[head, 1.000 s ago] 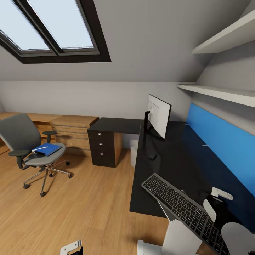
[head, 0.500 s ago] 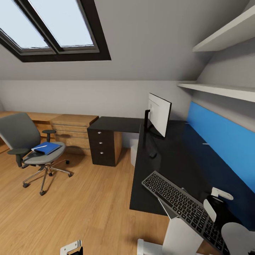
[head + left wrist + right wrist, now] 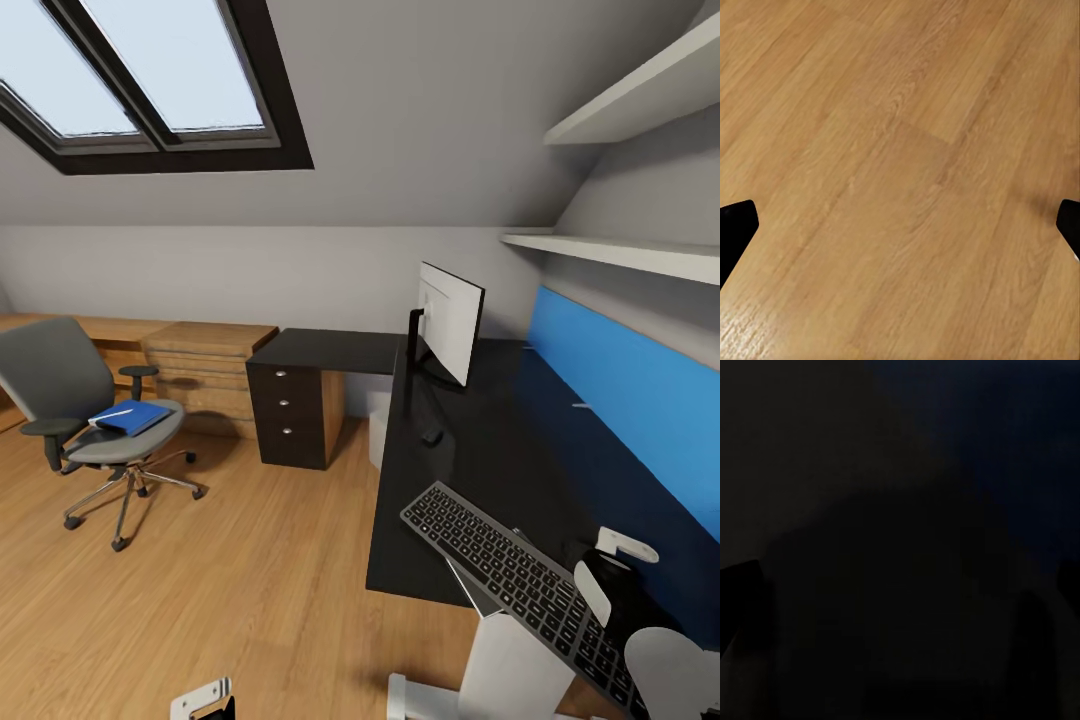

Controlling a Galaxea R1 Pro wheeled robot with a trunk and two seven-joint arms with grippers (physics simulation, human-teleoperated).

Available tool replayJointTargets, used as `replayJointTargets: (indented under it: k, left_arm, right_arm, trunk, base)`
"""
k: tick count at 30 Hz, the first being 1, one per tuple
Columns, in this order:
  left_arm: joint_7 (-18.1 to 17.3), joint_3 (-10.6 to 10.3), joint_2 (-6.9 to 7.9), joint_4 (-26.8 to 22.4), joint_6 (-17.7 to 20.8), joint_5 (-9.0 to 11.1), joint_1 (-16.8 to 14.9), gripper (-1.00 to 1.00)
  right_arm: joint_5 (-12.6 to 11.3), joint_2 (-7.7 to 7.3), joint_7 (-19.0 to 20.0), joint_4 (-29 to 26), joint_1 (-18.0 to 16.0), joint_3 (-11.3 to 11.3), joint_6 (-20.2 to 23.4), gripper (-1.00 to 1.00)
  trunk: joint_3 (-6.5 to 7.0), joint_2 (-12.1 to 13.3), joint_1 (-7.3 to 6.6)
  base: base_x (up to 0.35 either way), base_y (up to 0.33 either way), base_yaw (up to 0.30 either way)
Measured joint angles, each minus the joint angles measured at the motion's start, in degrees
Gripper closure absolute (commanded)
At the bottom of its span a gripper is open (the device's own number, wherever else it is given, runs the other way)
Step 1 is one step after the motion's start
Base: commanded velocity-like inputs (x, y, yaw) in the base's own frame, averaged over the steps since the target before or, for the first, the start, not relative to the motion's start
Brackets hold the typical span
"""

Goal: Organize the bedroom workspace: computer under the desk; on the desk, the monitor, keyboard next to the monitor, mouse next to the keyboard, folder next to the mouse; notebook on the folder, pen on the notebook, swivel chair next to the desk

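Nothing is shifting since a second ago — only the view is drifting slightly. Left jaws are hanging spread above the floor [image 3: 900, 150]; right jaws I cannot tell. Keyboard [image 3: 520, 585] is overhanging the desk [image 3: 500, 440] edge — light, stiff, likely best held across its width.

Keyboard [image 3: 520, 585] cut off at lower frame edge. Computer [image 3: 377, 428] mostly hidden behind desk [image 3: 470, 470]. Right wrist view near-black — nothing legible. White item on folder [image 3: 130, 417] too small to identify.
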Motion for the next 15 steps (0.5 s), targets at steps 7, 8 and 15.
replayJointTargets:
  k: [7,8,15]
  left_arm:
    - [-0.09,-0.07,0.07,0.21,-0.01,0.0,0.0,-1.0]
    - [-0.09,-0.09,0.08,0.22,0.0,0.0,0.0,-1.0]
    - [-0.1,-0.1,0.09,0.25,0.0,0.0,0.0,-1.0]
  right_arm:
    - [0.08,0.01,-0.03,0.01,0.0,0.04,-0.02,-1.0]
    - [0.2,0.03,-0.07,0.01,-0.01,0.02,-0.07,-1.0]
    - [-0.03,0.06,0.05,-0.01,0.0,0.07,-0.09,-1.0]
  trunk:
    - [0.0,0.0,0.0]
    - [0.0,0.0,0.01]
    - [0.0,0.01,0.02]
  base:
    - [-0.007,0.0,0.0]
    - [-0.071,0.0,0.0]
    - [-0.141,0.0,0.0]
